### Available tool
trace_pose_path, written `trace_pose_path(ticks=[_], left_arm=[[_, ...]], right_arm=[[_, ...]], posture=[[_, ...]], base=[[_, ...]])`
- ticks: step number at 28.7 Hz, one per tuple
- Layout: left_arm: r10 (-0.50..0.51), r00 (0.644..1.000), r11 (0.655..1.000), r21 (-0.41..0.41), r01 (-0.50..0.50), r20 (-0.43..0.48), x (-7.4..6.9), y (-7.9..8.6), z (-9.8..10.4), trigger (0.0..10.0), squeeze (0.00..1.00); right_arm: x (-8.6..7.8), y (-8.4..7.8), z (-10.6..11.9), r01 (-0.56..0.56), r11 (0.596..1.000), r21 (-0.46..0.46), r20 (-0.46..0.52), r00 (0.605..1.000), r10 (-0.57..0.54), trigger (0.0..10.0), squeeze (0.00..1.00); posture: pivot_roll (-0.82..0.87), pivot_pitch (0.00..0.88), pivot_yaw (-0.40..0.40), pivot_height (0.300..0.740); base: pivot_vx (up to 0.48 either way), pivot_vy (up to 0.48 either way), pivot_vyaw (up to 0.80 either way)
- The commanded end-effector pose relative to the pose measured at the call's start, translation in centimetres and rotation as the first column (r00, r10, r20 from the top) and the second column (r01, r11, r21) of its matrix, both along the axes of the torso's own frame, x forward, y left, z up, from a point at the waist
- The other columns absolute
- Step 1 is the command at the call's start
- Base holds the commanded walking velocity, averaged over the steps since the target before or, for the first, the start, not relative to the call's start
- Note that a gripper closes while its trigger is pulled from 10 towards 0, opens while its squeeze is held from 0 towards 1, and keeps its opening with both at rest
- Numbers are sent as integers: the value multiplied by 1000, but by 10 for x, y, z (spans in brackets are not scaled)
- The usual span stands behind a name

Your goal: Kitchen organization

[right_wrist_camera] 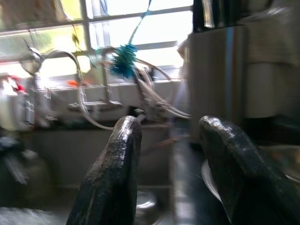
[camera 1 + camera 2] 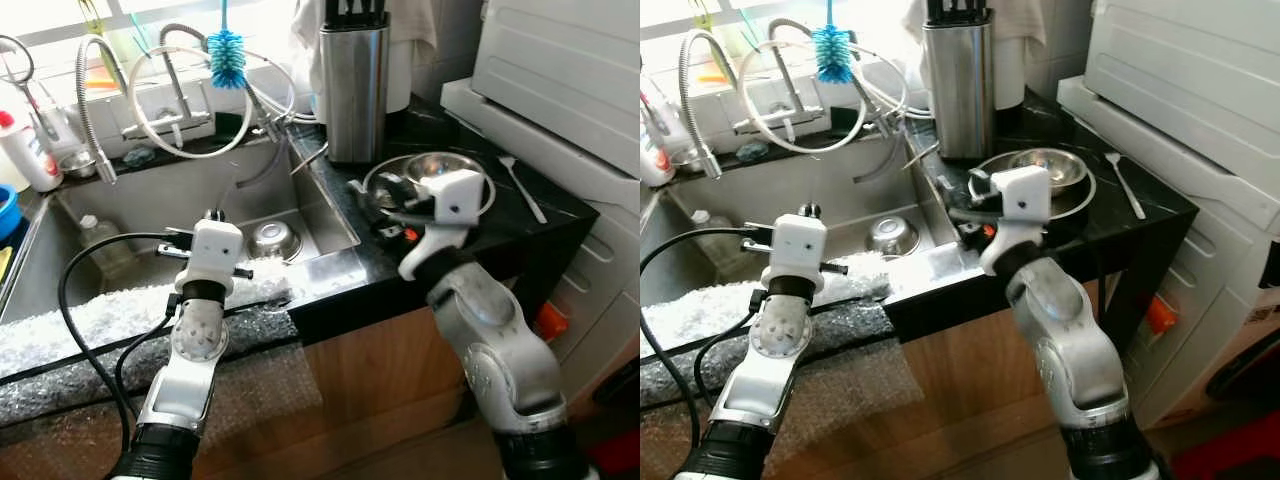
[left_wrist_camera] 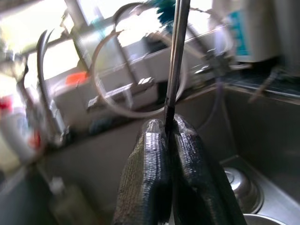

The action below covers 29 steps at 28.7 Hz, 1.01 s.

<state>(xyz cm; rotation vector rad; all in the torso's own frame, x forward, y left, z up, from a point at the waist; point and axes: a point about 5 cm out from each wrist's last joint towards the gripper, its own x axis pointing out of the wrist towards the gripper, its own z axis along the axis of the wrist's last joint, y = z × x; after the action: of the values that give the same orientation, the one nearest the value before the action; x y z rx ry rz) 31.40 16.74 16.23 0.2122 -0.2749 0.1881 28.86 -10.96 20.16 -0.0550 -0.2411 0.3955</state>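
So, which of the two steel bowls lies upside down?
The small bowl in the sink is upside down, its base ring facing up. The larger bowl on the black counter sits open side up.

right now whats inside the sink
A small steel bowl lies upside down near the sink's right wall, and a clear plastic bottle rests toward its left side. The left arm and the bubble wrap on the front edge cover the near part of the basin.
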Motion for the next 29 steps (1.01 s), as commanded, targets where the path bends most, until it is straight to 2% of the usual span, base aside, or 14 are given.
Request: trace_pose_path(ticks=[1, 3, 5, 8, 12, 15, 18, 23, 24, 27, 28, 29], left_arm=[[5, 1000, 997, -74, -5, -1, 4, 9, 3, 10000, 0], [5, 1000, 992, -127, -4, 3, 6, 14, 4, 10000, 0], [2, 1000, 986, -165, -3, -8, 8, 18, 3, 10000, 0], [-24, 999, 985, -173, 18, -30, 12, 19, 1, 10000, 0], [-39, 998, 983, -184, 29, -55, 15, 19, -3, 10000, 0], [-43, 995, 974, -226, 21, -91, 22, 24, -6, 10000, 0], [-45, 994, 975, -223, 23, -96, 28, 27, -2, 10000, 0], [-45, 990, 981, -191, 18, -135, 36, 28, -2, 10000, 0], [-45, 987, 981, -191, 15, -153, 40, 29, -3, 10000, 0], [-53, 984, 980, -196, 19, -171, 43, 28, -4, 10000, 0], [-61, 976, 981, -191, 20, -208, 45, 26, -9, 10000, 59], [-79, 965, 981, -193, 31, -250, 45, 24, -15, 10000, 188]], right_arm=[[-6, 3, 2, 12, 1000, -23, 69, 998, -11, 10000, 0], [-13, 0, -5, 45, 999, -25, 82, 996, -43, 10000, 0], [-22, -4, -17, 89, 993, -72, 93, 992, -82, 10000, 0], [-27, -11, -30, 146, 986, -74, 75, 987, -141, 10000, 0], [-30, -13, -36, 166, 982, -91, 74, 984, -160, 10000, 0], [-36, -17, -43, 193, 976, -102, 98, 978, -183, 10000, 0], [-42, -18, -48, 199, 970, -141, 125, 975, -182, 10000, 0], [-49, -24, -59, 226, 960, -163, 109, 972, -210, 10000, 0], [-52, -27, -66, 234, 953, -193, 110, 970, -216, 10000, 0], [-53, -30, -70, 253, 949, -189, 106, 966, -236, 10000, 0], [-53, -30, -69, 257, 948, -187, 110, 965, -239, 10000, 0], [-52, -30, -68, 257, 948, -186, 114, 964, -239, 10000, 0]], posture=[[-147, 0, 103, 740], [-152, 0, 108, 740], [-159, 0, 115, 740], [-162, 0, 119, 740], [-169, 0, 126, 740], [-173, 0, 133, 740], [-174, 0, 134, 740], [-177, 0, 138, 740], [-183, 0, 144, 740], [-183, 0, 145, 740], [-185, 0, 148, 740], [-186, 0, 148, 740]], base=[[0, 0, 0], [0, 0, 0], [0, 0, 0], [0, 0, 0], [0, 0, 0], [0, 0, 0], [0, 0, 0], [0, 0, 0], [0, 0, 0], [0, 0, 0], [0, 0, 0], [0, 0, 0]])
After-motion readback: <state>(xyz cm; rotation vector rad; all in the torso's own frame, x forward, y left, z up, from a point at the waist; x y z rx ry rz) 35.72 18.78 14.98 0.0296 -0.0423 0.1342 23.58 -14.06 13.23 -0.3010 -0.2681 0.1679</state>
